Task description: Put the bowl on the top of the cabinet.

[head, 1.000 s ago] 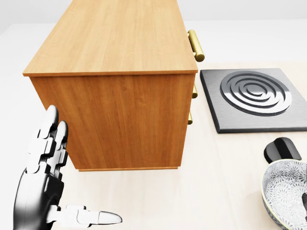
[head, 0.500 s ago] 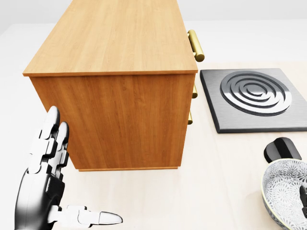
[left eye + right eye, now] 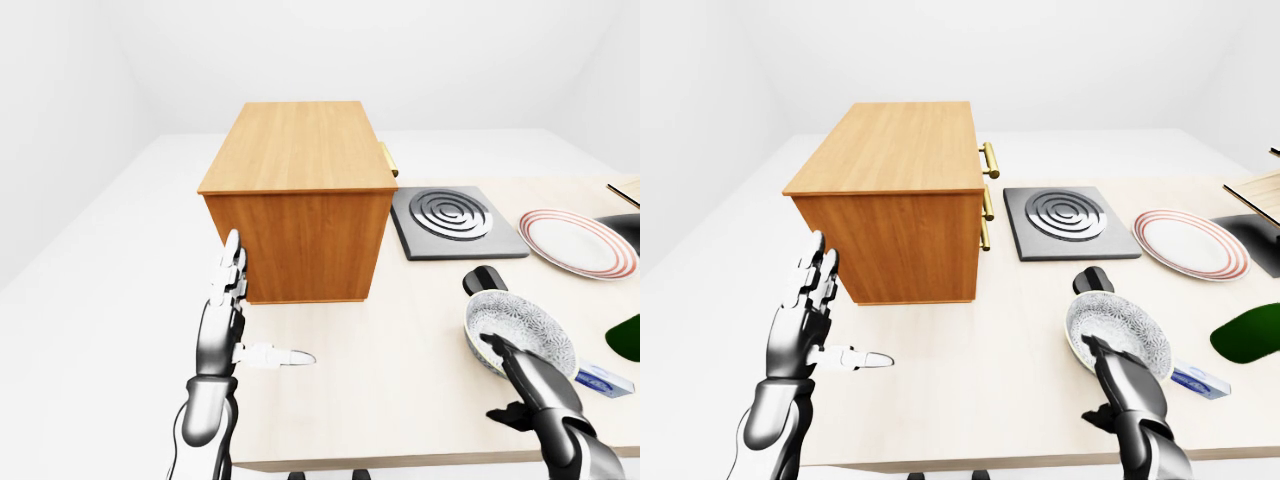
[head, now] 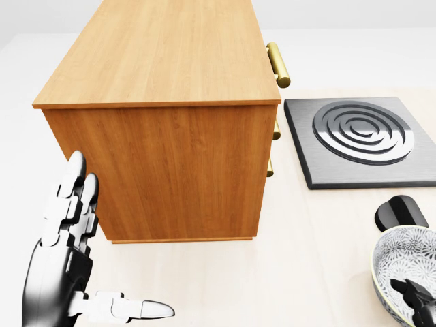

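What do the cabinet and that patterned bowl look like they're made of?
The cabinet looks like warm matte wood, with visible grain; its handles look like shiny brass. The bowl seems glazed ceramic, white with a fine grey pattern, though a render leaves that open.

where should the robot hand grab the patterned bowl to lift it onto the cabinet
Probably the bowl's near rim, the lower edge in the left-eye view, pinched over its thin upturned lip. It sits upright and open, and the right robot hand is already at that edge, fingers reaching over it. The far side is crowded by a black knob.

cabinet [image 3: 298, 195]: 1 | bowl [image 3: 520, 333]: 1 | plate [image 3: 577, 242]: 1 | burner plate [image 3: 456, 221]: 1 | hands: 2
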You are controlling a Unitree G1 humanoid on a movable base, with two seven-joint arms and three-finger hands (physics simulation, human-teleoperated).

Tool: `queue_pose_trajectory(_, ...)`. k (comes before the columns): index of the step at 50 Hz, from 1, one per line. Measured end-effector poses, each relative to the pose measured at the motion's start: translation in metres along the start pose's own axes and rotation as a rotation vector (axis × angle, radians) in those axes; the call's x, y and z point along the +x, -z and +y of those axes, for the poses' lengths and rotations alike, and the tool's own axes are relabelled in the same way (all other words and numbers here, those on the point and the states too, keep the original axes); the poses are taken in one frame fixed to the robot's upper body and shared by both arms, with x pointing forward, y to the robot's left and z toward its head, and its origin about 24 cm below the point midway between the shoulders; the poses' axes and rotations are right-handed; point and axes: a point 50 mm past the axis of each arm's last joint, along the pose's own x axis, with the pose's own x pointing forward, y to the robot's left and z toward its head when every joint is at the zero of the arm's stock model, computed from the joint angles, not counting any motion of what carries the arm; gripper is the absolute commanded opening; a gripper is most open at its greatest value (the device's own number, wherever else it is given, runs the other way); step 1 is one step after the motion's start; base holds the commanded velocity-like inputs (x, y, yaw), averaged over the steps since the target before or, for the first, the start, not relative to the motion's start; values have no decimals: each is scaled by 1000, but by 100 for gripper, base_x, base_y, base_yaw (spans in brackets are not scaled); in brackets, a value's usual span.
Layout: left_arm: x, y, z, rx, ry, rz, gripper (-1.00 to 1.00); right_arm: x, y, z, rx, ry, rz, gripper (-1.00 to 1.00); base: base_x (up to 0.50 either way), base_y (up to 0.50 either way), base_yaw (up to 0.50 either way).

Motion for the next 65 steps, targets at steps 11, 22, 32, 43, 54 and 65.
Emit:
queue_pose_trajectory(11,0,1,0,0,2,5,100,8,-1,0,-75,51,-14,-100,0,0,0)
queue_pose_trajectory(22,0,1,0,0,4,5,100,10,0,5,-114,53,-25,-100,0,0,0)
queue_pose_trajectory(32,0,0,-1,0,5,2,100,1,-5,-13,-63,44,-49,-100,0,0,0)
queue_pose_trajectory(43,0,1,-1,1,5,3,100,-21,-33,-62,61,43,-218,-100,0,0,0)
queue_pose_trajectory(54,0,0,-1,1,6,1,100,-31,-82,-134,4,305,-506,-100,0,0,0)
queue_pose_trajectory(65,0,2,-1,-1,9,7,100,11,-131,-198,-139,376,-618,-100,0,0,0)
